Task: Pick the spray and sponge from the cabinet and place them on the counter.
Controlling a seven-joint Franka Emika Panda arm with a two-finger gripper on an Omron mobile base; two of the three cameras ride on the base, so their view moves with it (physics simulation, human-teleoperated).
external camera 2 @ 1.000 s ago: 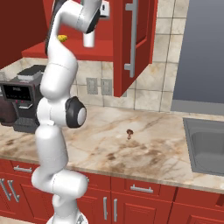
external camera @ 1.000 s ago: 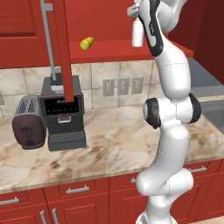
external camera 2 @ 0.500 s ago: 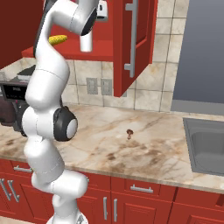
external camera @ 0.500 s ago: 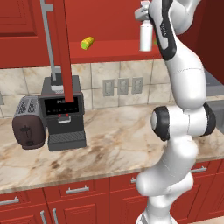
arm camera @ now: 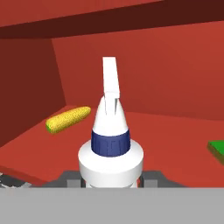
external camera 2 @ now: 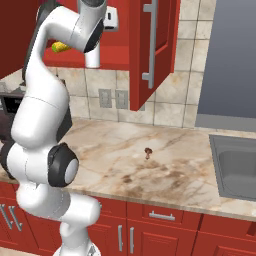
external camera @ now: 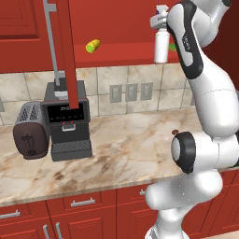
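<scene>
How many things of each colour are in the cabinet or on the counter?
White: 1, the spray bottle held in the claw
Yellow: 1, the corn cob on the cabinet shelf
Green: 1, the sponge on the shelf
Black: 1, the coffee machine on the counter
Brown: 2, the toaster beside it and the small mushroom-like item on the counter
Total: 6

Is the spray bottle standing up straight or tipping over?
Standing straight. The spray hangs upright in the gripper, nozzle on top, in front of the red cabinet shelf, well above the counter.
</scene>
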